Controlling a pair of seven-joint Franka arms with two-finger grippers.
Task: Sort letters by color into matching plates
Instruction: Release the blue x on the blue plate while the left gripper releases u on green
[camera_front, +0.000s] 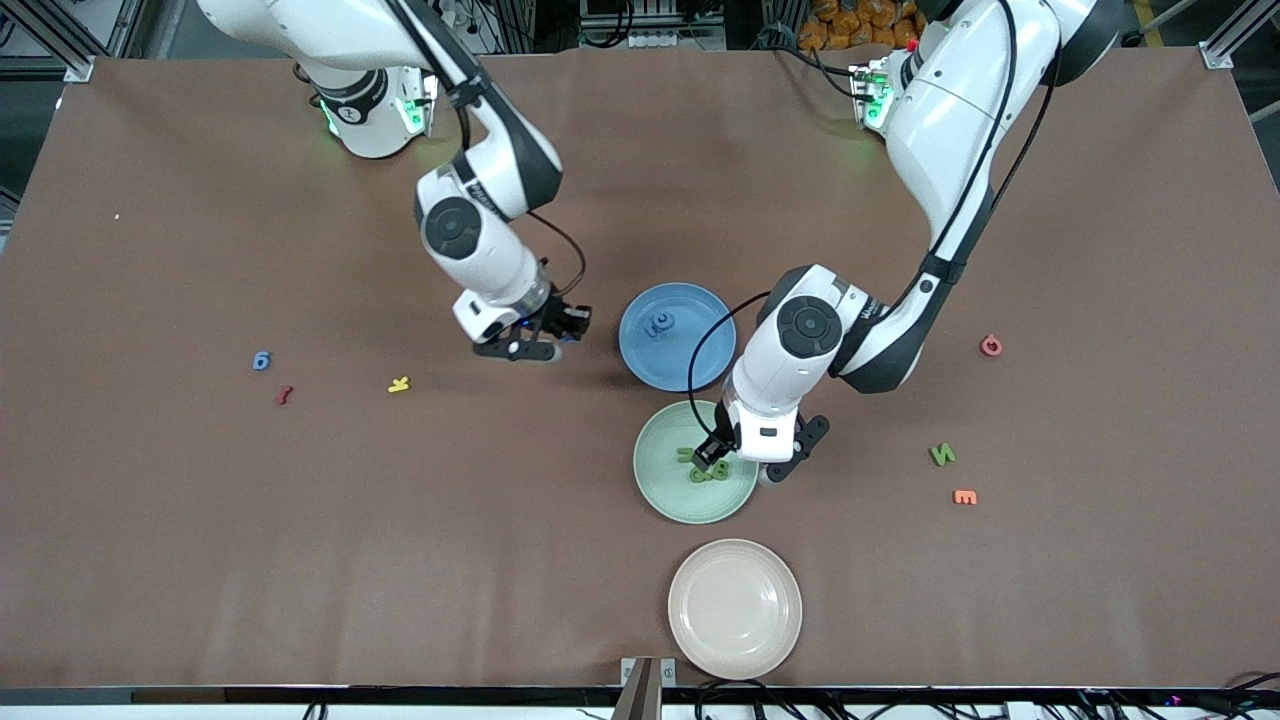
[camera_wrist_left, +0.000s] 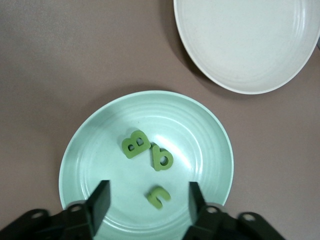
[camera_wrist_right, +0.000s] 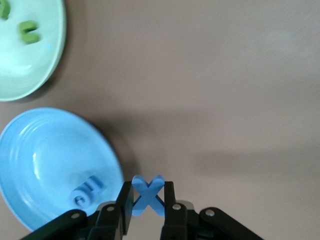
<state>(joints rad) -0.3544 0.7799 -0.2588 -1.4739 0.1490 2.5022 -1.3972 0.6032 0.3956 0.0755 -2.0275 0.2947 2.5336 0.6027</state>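
**Blue X clamped beside the blue plate; three green pieces under the parted left jaws**

Starting at the right arm's end of the table: a blue piece (camera_front: 261, 360), a dark red piece (camera_front: 284, 394) and a yellow piece (camera_front: 399, 384) lying loose on the brown table (camera_front: 200, 550), well apart from both grippers.

Next, the right gripper (camera_front: 553, 335) hanging over bare table just beside the blue plate (camera_front: 640, 365), jaws clamped on a blue X-shaped letter (camera_wrist_right: 147, 194) standing between the pads, close to the plate's rim. Inside that plate, to one side of the jaws, a small cluster of blue pieces (camera_wrist_right: 86, 190), too bunched to count.

Then the left gripper (camera_front: 712, 458) low over the mint green plate (camera_front: 665, 495), jaws wide apart and holding nothing. Directly between the fingers (camera_wrist_left: 100, 197), a small curved green piece (camera_wrist_left: 158, 196); just ahead of the fingertips, a green B (camera_wrist_left: 135, 144) and a green b-like piece (camera_wrist_left: 162, 157) touching each other, all three lying flat in the plate. Nearer the front camera than the green plate, a cream-white plate (camera_front: 735, 650), bare.

Toward the left arm's end: a green N-shaped letter (camera_front: 942, 455) loose on the table, an orange piece (camera_front: 965, 497) near it, a red piece (camera_front: 991, 346) farther from the front camera, all well apart from the left jaws.
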